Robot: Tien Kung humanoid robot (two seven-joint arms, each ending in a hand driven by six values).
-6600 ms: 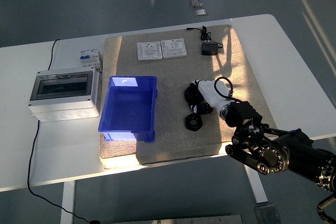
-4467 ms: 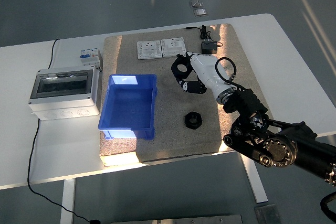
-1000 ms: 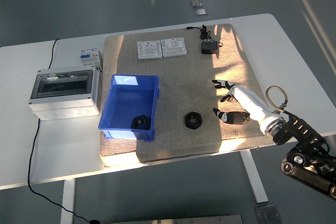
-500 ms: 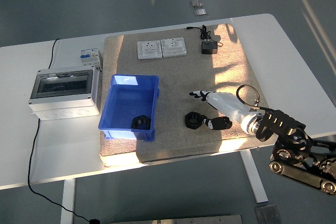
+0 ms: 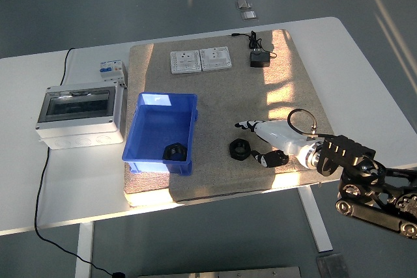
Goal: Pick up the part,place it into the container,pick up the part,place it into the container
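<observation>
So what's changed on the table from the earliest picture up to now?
One black part now lies in the blue container; earlier it sat on the mat by the right hand, which carried it over and let go. The hand swung out right and has come back in, open, beside the second black part, not holding it. That part, the sockets, the adapter and the grey box stayed put.

Blue container (image 5: 148, 136), black nut (image 5: 176, 152) inside; second black nut (image 5: 239, 148) on beige mat (image 5: 221, 89); white surface (image 5: 78, 180).
</observation>
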